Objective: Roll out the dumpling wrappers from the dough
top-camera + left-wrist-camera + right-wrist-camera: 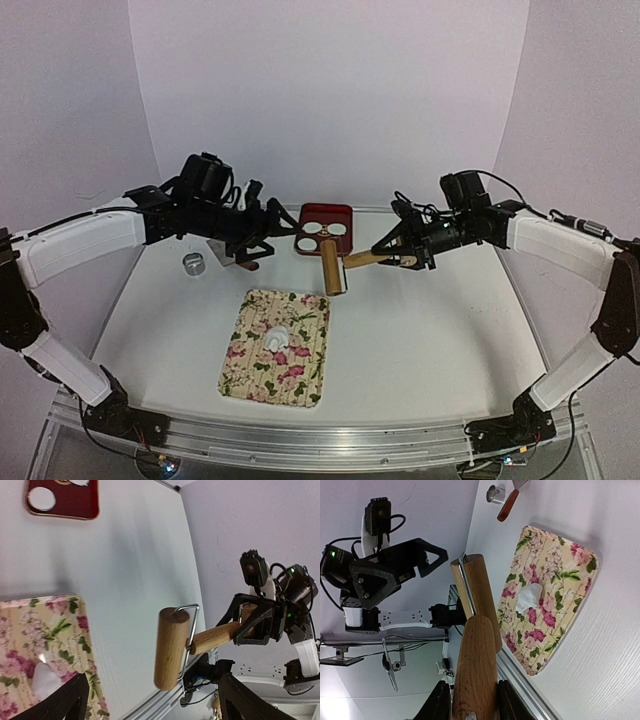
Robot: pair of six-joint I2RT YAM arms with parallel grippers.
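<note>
The dough (277,337) is a small white lump on the floral mat (262,375); it also shows in the left wrist view (45,682) and the right wrist view (529,597). White round wrappers (312,229) lie in the red tray (326,211); one shows in the left wrist view (41,498). My right gripper (392,254) (472,705) is shut on the handle of the wooden rolling pin (333,270) (481,595) and holds it in the air beyond the mat's far right corner. My left gripper (270,233) (152,696) is open and empty, left of the tray.
A small metal ring (194,263) (495,494) stands on the table left of the mat. A spatula with a brown handle (247,265) (507,505) lies beside it, under my left gripper. The mat (30,630) (560,580) lies at the table's middle front.
</note>
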